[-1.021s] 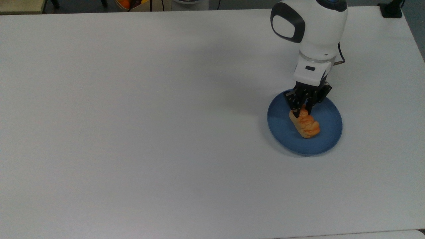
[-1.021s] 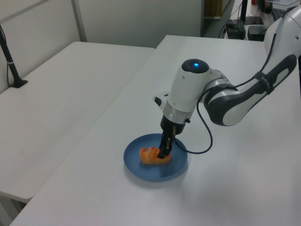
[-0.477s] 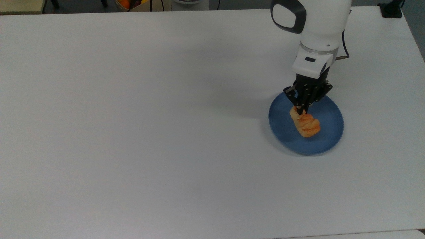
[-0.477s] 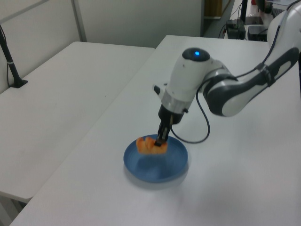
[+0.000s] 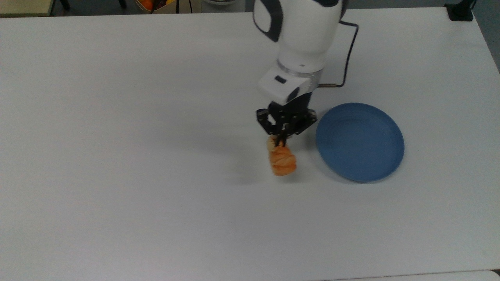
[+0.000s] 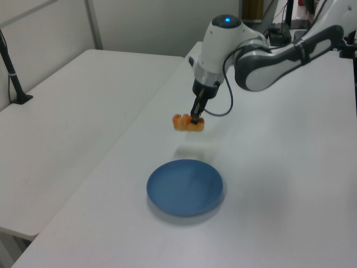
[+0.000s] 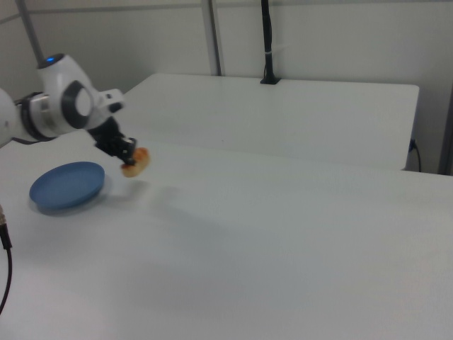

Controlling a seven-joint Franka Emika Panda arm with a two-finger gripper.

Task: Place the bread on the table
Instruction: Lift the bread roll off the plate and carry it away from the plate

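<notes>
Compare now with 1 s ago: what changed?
The gripper, shut on the bread, has lifted it off the blue plate and carried it toward the top view's left; it now hangs above the table, its shadow below in the left view. The plate stayed put, now bare.

The arm (image 5: 300,35) is cut off by the top view's upper edge. The upper end of the bread (image 5: 281,160) is hidden behind the gripper (image 5: 282,141).

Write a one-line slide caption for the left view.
The hand holds the bread in the air above the table, clear of the empty blue plate.
</notes>
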